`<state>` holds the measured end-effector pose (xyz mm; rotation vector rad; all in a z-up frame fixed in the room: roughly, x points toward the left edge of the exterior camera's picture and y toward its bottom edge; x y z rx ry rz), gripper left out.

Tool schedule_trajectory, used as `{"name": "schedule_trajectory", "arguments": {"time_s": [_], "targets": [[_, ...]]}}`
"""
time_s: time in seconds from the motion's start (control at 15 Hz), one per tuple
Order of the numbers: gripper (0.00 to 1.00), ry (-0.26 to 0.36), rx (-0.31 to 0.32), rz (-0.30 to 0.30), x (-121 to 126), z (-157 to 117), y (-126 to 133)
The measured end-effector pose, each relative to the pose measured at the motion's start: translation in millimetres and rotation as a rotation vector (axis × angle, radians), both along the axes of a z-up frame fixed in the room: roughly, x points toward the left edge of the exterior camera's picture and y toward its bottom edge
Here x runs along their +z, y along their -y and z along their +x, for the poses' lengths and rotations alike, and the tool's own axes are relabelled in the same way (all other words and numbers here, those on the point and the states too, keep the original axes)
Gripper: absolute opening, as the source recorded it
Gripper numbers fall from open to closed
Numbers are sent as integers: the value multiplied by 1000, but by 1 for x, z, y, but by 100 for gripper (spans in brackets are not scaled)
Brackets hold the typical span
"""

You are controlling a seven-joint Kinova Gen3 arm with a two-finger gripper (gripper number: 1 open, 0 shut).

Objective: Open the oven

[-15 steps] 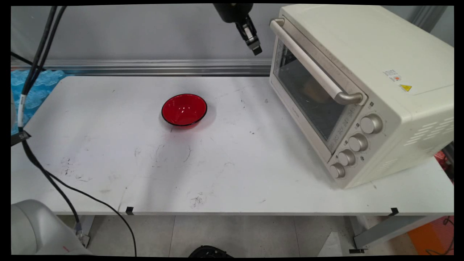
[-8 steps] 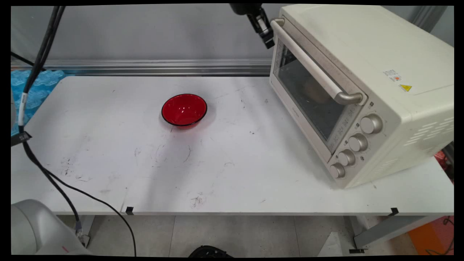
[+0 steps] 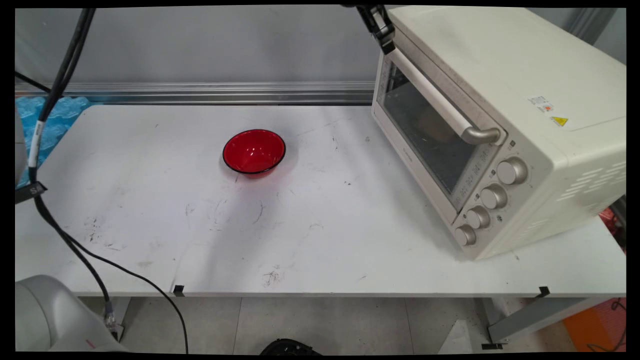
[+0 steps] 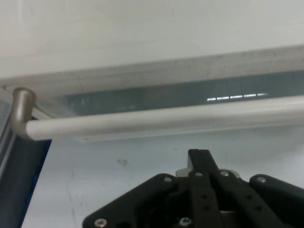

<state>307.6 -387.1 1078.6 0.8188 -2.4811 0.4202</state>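
My black gripper (image 3: 387,46) hangs at the top edge of the main view, its tip right at the far end of the toaster oven's handle (image 3: 440,107). In the hand view the gripper (image 4: 200,156) is shut with nothing in it. It points at the pale handle bar (image 4: 156,121), which crosses just beyond the tip, with the bar's metal end bracket (image 4: 21,108) at the left. The cream toaster oven (image 3: 505,100) stands at the table's right with its glass door (image 3: 425,135) closed. Something brownish shows dimly behind the glass.
An empty red bowl (image 3: 254,151) sits near the middle of the white table (image 3: 200,225). Several knobs (image 3: 492,196) run down the oven's front right. Black cables (image 3: 55,150) hang along the left side.
The gripper has travelled right and upward, from left of the oven to the far end of its door handle. Bowl and oven have not moved.
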Motion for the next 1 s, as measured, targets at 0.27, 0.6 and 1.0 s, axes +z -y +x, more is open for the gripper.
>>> {"name": "schedule_trajectory", "arguments": {"time_s": [0.27, 0.6, 1.0], "targets": [[0, -26, 7, -13, -1, -7, 6], [0, -68, 24, -13, -11, -14, 14], [0, -109, 31, -5, -27, -22, 22]]}}
